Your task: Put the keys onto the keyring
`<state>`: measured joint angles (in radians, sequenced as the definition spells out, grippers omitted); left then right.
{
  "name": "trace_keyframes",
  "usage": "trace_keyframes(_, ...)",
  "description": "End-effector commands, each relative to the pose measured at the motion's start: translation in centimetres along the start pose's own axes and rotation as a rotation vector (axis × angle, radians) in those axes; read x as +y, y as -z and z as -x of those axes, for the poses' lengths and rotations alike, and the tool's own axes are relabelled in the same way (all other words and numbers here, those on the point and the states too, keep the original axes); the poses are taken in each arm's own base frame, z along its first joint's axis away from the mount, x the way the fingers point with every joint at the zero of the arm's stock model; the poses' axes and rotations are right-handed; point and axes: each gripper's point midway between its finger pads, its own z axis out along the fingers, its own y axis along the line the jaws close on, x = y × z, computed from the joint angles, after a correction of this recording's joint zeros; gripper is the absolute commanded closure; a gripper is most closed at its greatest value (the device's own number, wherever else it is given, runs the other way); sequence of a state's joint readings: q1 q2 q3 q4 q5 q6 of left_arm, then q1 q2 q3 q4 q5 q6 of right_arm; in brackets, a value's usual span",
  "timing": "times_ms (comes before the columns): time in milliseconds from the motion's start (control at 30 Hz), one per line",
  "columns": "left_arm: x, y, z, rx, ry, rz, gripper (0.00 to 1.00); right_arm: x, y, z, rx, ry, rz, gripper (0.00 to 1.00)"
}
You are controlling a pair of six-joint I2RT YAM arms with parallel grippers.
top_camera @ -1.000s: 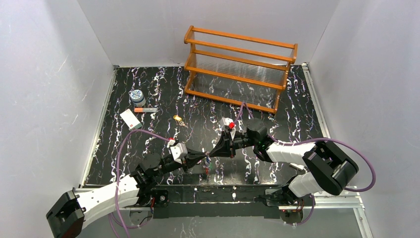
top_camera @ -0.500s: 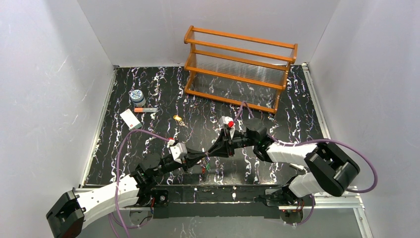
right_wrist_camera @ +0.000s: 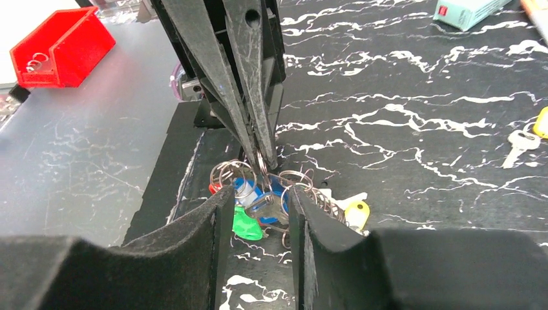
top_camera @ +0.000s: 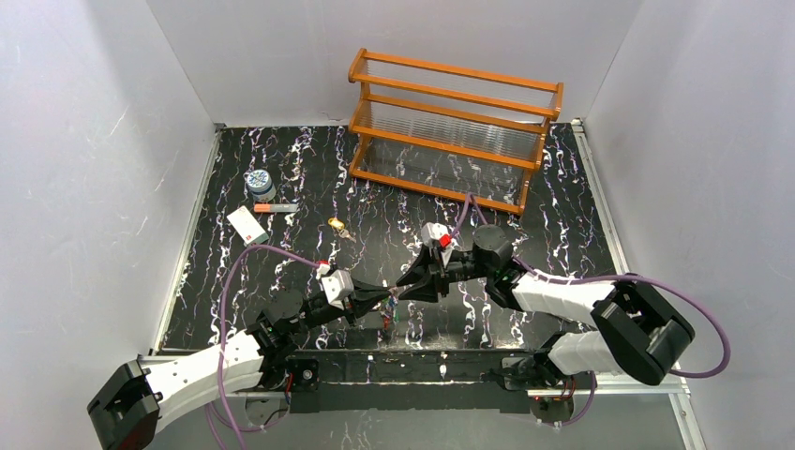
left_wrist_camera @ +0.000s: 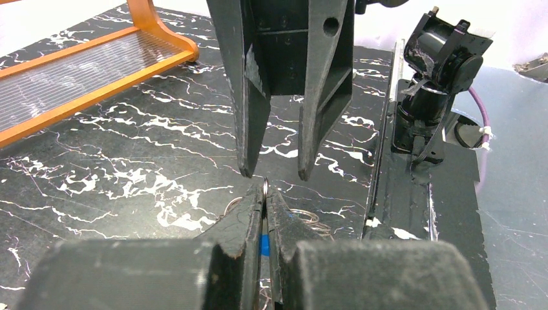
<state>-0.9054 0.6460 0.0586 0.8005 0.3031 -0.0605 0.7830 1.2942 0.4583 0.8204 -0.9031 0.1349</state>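
Right now we see the left gripper (left_wrist_camera: 265, 197) pinched tight on the keyring (left_wrist_camera: 265, 186). The ring's thin wire shows edge-on between the tips, standing upright with its rim toward 12 o'clock in the left wrist view. Facing it tip to tip, the right gripper (left_wrist_camera: 274, 173) has its jaws apart, one fingertip on each side of the ring's top and close to it. From the top camera the two pincers meet near 6 o'clock on the table (top_camera: 281, 159), by its near edge.

Below the ring, the keys (right_wrist_camera: 245, 226) bunch among several wire loops. In the right wrist view, green, blue and red heads sit at 7 o'clock of the clamped tips and a yellow head at 4 o'clock. We cannot tell whether they hang or rest on the table. A loose key (right_wrist_camera: 516, 144) lies well apart at 3 o'clock, its long axis running from 7 to 1 o'clock, yellow head at 1.
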Motion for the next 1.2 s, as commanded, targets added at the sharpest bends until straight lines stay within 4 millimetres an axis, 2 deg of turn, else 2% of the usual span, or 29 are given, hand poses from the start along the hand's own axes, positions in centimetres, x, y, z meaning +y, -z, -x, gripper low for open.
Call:
trace_keyframes(0, -0.29, -0.22, 2.09, -0.073, -0.025, -0.016, 1.0, 0.25, -0.7, 0.9, -0.024, 0.022, 0.059, 0.57)
trace_keyframes(467, -0.32, -0.22, 1.98, -0.069, -0.021, -0.018, 1.0, 0.19, -1.48, 1.73, -0.056, 0.014, 0.082, 0.6)
trace_keyframes(700, -0.38, -0.23, 2.01, -0.071, -0.019, -0.02, 1.0, 0.15, -1.64, 1.64, -0.057, 0.003, 0.084, 0.72)
trace_keyframes(1000, -0.33, -0.25, 1.76, -0.063, -0.013, -0.018, 1.0, 0.08, -1.5, 1.59, -0.056, 0.005, 0.063, 0.96)
trace_keyframes(1067, -0.29, -0.27, 1.65, -0.06, -0.012, -0.015, 1.0, -0.05, -1.39, 1.43, -0.047, 0.005, 0.051, 0.99)
trace_keyframes(1167, -0.11, -0.36, 1.5, -0.052, -0.009, -0.008, 0.91, -0.28, -1.22, 0.79, -0.013, 0.002, 0.031, 0.99)
